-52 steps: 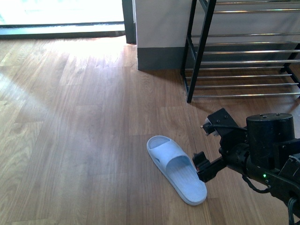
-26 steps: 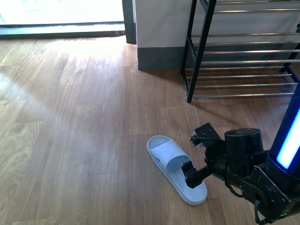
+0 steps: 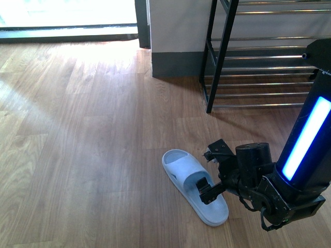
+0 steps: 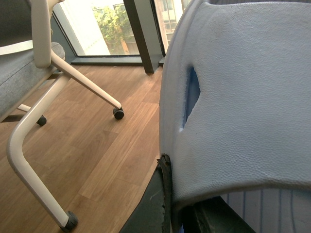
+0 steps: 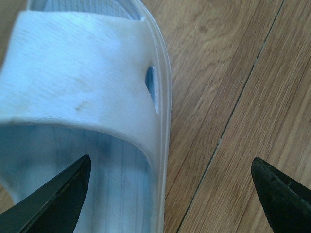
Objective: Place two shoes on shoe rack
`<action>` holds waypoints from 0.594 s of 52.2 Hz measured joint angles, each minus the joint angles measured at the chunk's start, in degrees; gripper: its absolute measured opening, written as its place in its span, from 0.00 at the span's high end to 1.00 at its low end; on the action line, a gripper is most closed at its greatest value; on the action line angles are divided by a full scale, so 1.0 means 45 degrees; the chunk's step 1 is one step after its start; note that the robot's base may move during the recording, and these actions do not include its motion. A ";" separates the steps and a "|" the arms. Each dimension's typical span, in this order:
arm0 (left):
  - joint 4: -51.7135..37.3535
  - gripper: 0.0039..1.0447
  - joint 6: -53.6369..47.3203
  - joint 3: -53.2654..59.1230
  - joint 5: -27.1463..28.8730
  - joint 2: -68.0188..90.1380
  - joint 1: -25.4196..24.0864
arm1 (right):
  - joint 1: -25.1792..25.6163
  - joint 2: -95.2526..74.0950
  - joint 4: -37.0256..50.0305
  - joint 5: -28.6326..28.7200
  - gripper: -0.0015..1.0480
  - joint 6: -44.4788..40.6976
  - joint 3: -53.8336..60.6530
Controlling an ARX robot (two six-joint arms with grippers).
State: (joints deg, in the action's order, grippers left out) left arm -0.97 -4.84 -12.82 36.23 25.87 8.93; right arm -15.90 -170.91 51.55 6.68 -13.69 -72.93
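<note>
Standing behind the rig, noting near to far.

Right pincer [image 3: 209, 172]: at 5 o'clock of the front view, low over the wood floor [image 3: 93, 155], on an arm with a lit blue strip. Jaws spread wide, gripping nothing. One finger sits over the floor slide [image 3: 192, 185] by its strap, the other over bare boards just beside the slide's 3 o'clock rim. The right wrist view confirms this: both dark tips are parted, with the strap and its small side slot between and ahead of them.

Floor slide: pale blue, sole down on the boards, long axis running from 11 to 5 o'clock. It lies well apart from the rack.

Left pincer [image 4: 180, 213]: not seen in the front view. In its wrist view it is clenched on the held slide [image 4: 243, 107], with a dark finger pressed to the strap's edge. This second pale blue slide fills most of the picture, clear of the floor. Beyond it are a white-framed chair [image 4: 82, 80] on castors and a window.

Shoe rack [image 3: 219, 62]: at 1 o'clock, a black frame with silver rods; the rods in view are bare. A grey-footed wall [image 3: 176, 64] stands beside it at 12 o'clock. Bright glazing [image 3: 67, 13] is at 11 o'clock.
</note>
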 joint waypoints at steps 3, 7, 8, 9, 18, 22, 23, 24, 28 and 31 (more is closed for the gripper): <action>0.0000 0.98 0.0000 0.0000 0.0000 0.0000 0.0000 | 0.0039 -0.0175 -0.0102 -0.0034 0.09 -0.0058 -0.0243; 0.0000 0.98 0.0000 0.0000 0.0000 0.0000 0.0000 | 0.0063 -0.0418 -0.0253 -0.0180 0.09 -0.0194 -0.0631; 0.0000 0.98 0.0000 0.0000 0.0000 0.0000 0.0000 | 0.0063 -0.0447 -0.0267 -0.0189 0.09 -0.0214 -0.0690; 0.0000 0.98 0.0000 0.0000 0.0000 0.0000 0.0000 | 0.0068 -0.0481 -0.0291 -0.0194 0.09 -0.0214 -0.0748; 0.0000 0.98 0.0000 0.0000 0.0000 0.0000 0.0000 | 0.0073 -0.0855 -0.0607 -0.0238 0.09 -0.0257 -0.1574; 0.0000 0.98 0.0000 0.0000 0.0000 0.0000 0.0000 | 0.0073 -0.0962 -0.0661 -0.0262 0.09 -0.0287 -0.1831; 0.0000 0.98 0.0000 0.0000 0.0000 0.0000 0.0000 | 0.0073 -0.0981 -0.0661 -0.0272 0.09 -0.0306 -0.1875; 0.0000 0.98 0.0000 0.0000 0.0000 0.0000 0.0000 | 0.0078 -0.1020 -0.0665 -0.0291 0.09 -0.0306 -0.1962; 0.0000 0.98 0.0000 0.0000 0.0000 0.0000 0.0000 | 0.0083 -0.1117 -0.0709 -0.0291 0.09 -0.0311 -0.2195; 0.0000 0.98 0.0000 0.0000 0.0000 0.0000 0.0000 | 0.0083 -0.1205 -0.0743 -0.0306 0.15 -0.0306 -0.2385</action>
State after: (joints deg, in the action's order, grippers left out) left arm -0.97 -4.84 -12.82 36.23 25.87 8.93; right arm -15.53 -176.33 48.21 5.30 -15.07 -83.66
